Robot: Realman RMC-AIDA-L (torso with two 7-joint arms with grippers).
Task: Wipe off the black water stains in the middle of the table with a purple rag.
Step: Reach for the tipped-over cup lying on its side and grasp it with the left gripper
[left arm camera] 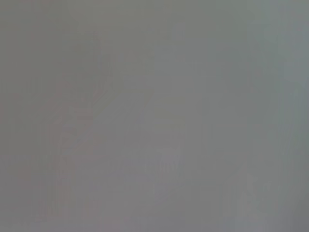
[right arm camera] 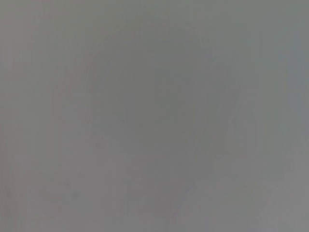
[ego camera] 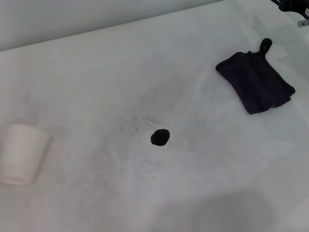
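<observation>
White cup [ego camera: 21, 153] tipped on its side at nine o'clock on the bench [ego camera: 89, 220], open mouth toward the far edge. Plain grey wall [ego camera: 96, 4] beyond, at twelve o'clock.

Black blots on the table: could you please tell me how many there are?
1: the black blot sits mid-table, between the white cup on the left and the purple rag on the right.

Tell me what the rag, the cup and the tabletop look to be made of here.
The purple rag: soft woven or knit cloth, matte, judging by its folds and limp loop tab. The white cup, lying on its side: smooth and matte, likely paper or plastic; the look leaves it open. The table: hard, flat white surface, slightly smeared grey around the black water stains, probably laminate.
</observation>
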